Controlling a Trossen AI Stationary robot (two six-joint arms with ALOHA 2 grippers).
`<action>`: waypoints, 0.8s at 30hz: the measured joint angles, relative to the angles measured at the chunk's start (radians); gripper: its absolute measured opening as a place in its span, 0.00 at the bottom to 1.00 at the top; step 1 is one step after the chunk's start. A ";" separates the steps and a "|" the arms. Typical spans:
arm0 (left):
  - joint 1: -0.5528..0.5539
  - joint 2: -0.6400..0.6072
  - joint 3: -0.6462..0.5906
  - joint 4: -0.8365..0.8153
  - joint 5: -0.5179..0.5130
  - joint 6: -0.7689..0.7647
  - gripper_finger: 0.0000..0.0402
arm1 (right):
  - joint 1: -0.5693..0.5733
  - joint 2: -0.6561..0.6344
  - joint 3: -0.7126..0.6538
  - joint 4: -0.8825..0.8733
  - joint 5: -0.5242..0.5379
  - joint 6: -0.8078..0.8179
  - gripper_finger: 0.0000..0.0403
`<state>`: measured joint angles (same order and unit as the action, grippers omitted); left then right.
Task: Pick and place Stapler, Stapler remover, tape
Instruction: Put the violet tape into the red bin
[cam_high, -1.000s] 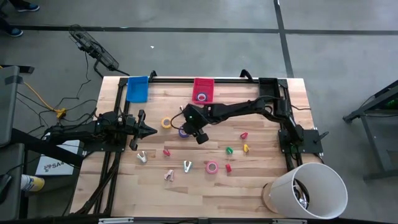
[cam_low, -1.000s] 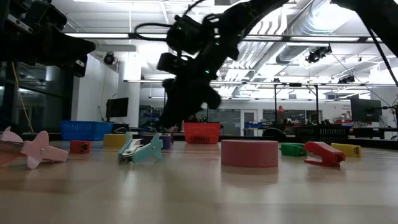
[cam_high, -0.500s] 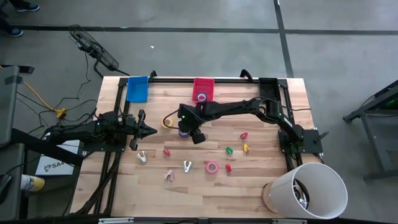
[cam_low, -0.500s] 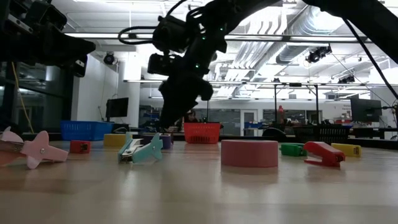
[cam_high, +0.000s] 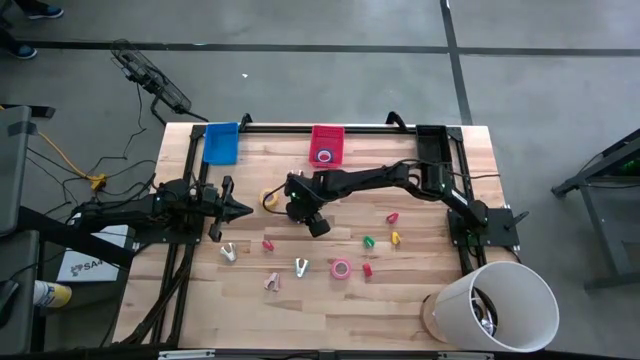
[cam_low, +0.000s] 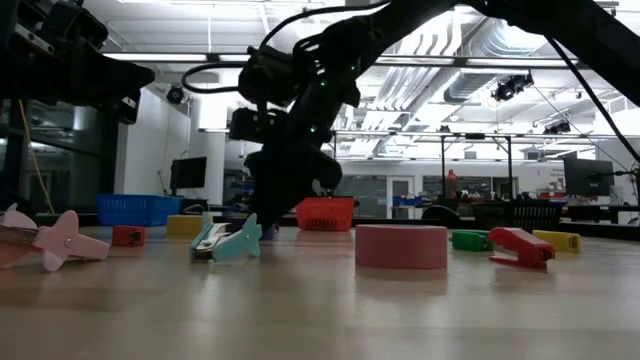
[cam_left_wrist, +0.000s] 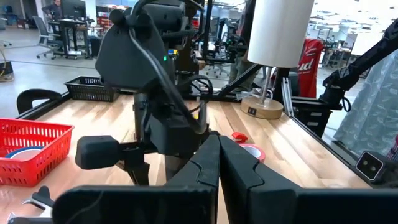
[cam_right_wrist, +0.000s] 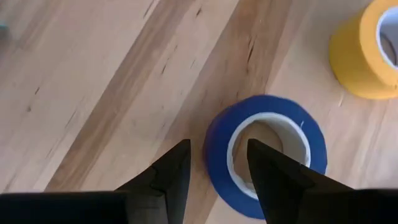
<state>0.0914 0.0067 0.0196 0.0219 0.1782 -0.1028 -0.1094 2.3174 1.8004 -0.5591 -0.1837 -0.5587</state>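
Observation:
My right gripper is open and low over a blue tape roll with a white core. One finger stands outside the roll's wall and the other over its open centre. In the high view the right gripper hides this roll. The yellow tape roll lies flat just left of it, and the pink roll lies flat nearer the front edge. A second blue roll sits in the red basket. My left gripper is shut and waits at the table's left.
Claw-shaped staple removers lie near the front. Small red, green and yellow pieces are scattered right of centre. A blue basket stands at the far edge, and a white table lamp at the front right corner.
My right gripper has moved toward the table's left and down, coming over the blue tape roll, which it now hides in the high view. Nothing else has moved.

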 joint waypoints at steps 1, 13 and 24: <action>0.000 0.000 0.000 0.000 -0.001 0.000 0.00 | 0.001 0.002 0.000 0.002 0.000 0.000 0.37; 0.000 0.000 0.000 0.000 -0.006 0.000 0.00 | 0.001 0.003 0.001 -0.040 0.031 0.000 0.15; 0.000 0.000 0.000 0.001 -0.006 0.000 0.00 | -0.022 -0.049 -0.003 -0.158 0.137 0.060 0.08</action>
<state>0.0910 0.0067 0.0193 0.0226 0.1722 -0.1028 -0.1313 2.2680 1.7971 -0.7169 -0.0472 -0.4982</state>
